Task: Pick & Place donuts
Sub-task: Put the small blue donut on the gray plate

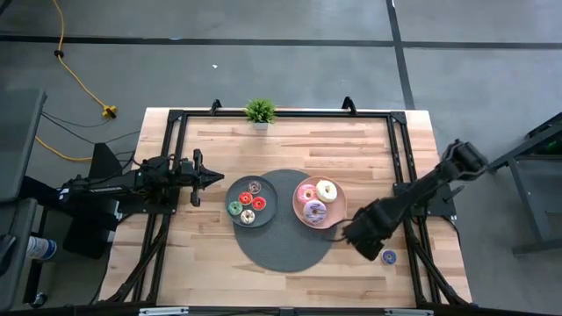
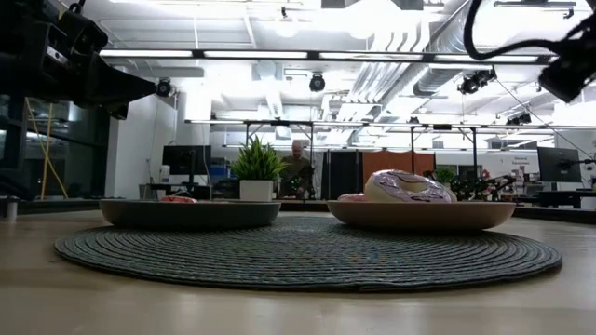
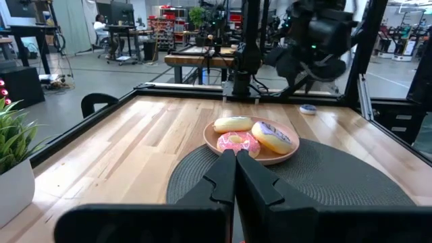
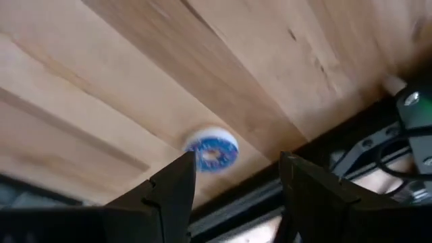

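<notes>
Three larger donuts, pink (image 1: 307, 194), white (image 1: 327, 190) and purple (image 1: 314, 211), lie on the pink plate (image 1: 299, 211). Several tiny donuts, among them a red one (image 1: 258, 203) and a green one (image 1: 234, 209), lie in the grey plate (image 1: 230, 190). A tiny blue donut (image 1: 389, 256) lies flat on the bare wood near the table's right edge. My right gripper (image 1: 358, 235) hangs open in the air between the pink plate and that blue donut (image 4: 212, 150), touching nothing. My left gripper (image 1: 217, 178) is shut and hovers just left of the grey plate.
Both plates sit on a round dark woven mat (image 1: 290, 250). A small potted plant (image 1: 260, 111) stands at the table's far edge. A black frame rail (image 1: 399, 149) runs along the table's right side, close to the blue donut. Bare wood lies left of and nearer than the mat.
</notes>
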### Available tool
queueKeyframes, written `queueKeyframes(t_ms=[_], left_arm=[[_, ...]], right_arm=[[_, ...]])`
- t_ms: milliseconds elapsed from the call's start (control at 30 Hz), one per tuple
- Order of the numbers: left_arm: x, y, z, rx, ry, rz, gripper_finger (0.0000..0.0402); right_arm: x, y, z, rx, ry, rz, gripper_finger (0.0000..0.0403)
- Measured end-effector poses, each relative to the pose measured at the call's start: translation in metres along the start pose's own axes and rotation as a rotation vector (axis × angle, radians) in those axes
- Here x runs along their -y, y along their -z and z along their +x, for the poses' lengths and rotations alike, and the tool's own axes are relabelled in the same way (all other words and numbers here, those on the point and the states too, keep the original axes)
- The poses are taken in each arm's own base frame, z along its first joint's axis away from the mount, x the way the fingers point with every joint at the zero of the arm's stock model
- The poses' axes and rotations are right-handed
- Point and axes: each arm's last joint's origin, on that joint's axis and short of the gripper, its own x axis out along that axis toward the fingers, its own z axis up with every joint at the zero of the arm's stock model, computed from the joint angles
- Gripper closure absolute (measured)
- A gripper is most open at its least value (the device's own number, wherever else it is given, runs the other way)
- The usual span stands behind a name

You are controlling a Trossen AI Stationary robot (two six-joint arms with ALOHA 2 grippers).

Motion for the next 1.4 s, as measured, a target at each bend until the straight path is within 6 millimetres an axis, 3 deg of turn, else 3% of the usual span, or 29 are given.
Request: queueKeyframes(t_ms=[333,567,1100,1400], left_arm=[[0.000,0.000,0.000,0.000,-0.001,0.000,0.0399],[0.000,0.000,0.000,0.000,0.000,0.000,0.0399],[0.000,0.000,0.000,0.000,0.000,0.000,0.0399],[0.000,0.000,0.000,0.000,-0.001,0.000,0.0399]], right_arm=[[0.062,0.011,0.013,-0.091,-0.182,0.019,0.0199],[0.085,0.016,0.027,-0.056,-0.305,-0.073,0.0199],[0.110,0.033,0.028,0.068,-0.539,-0.664,0.0199],[0.112,0.035,0.040,0.145,-0.685,-0.672,0.0199]])
